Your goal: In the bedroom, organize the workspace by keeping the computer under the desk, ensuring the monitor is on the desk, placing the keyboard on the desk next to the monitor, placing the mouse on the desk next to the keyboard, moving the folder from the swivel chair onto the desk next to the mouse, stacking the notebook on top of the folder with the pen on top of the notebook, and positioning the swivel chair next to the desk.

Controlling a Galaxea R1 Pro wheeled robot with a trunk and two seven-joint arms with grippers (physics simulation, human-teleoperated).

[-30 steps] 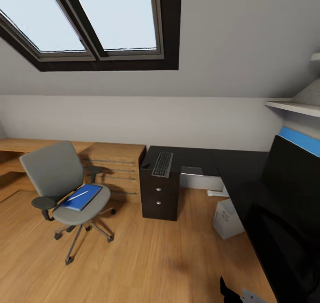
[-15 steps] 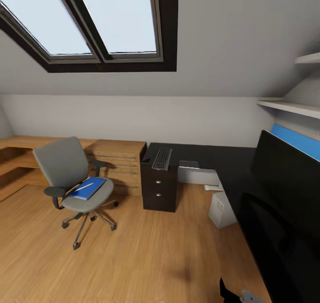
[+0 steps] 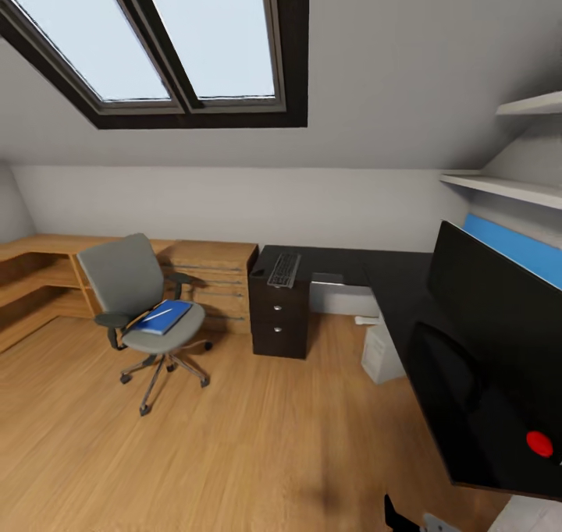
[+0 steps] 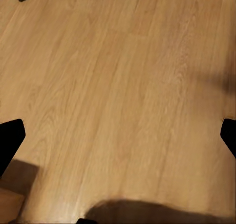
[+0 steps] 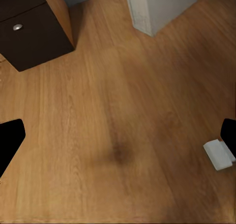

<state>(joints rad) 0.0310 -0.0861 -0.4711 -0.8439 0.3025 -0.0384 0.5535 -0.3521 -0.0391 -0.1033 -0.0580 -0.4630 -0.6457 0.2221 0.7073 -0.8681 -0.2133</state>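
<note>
I stand on the wood floor [image 3: 257, 438] of an attic bedroom, facing the low wall under a big skylight [image 3: 179, 40]. The swivel chair [image 3: 136, 298] sits at about ten o'clock from me, well apart from the desk [image 3: 390, 282], its chrome star base on the boards. On its grey seat lies the folder [image 3: 162, 317], bright blue, with a thin pale stick across it, too small to name for sure. Behind the chair, a wooden dresser [image 3: 211, 274] stands just beside the desk's drawer block.

The desk runs from twelve o'clock round to my three o'clock, glossy black. The keyboard [image 3: 285, 270] lies on its far end, above the black drawers [image 3: 279, 321] with round silver knobs. The monitor [image 3: 492, 337] rises close at two o'clock, its dark screen angled toward me, a blue wall panel [image 3: 515, 247] behind it. The computer [image 3: 381, 352] stands on the floor under the desk at one o'clock; my right wrist camera sees the same pale tower [image 5: 160, 5] beside the drawer block.

My left gripper [image 4: 118, 135] hangs over bare floor, its dark fingertips [image 4: 10, 138] spread wide, nothing between them. My right gripper [image 5: 118, 135] is likewise spread wide and empty above the floor, one fingertip [image 5: 10, 140] at each edge of the view.
</note>
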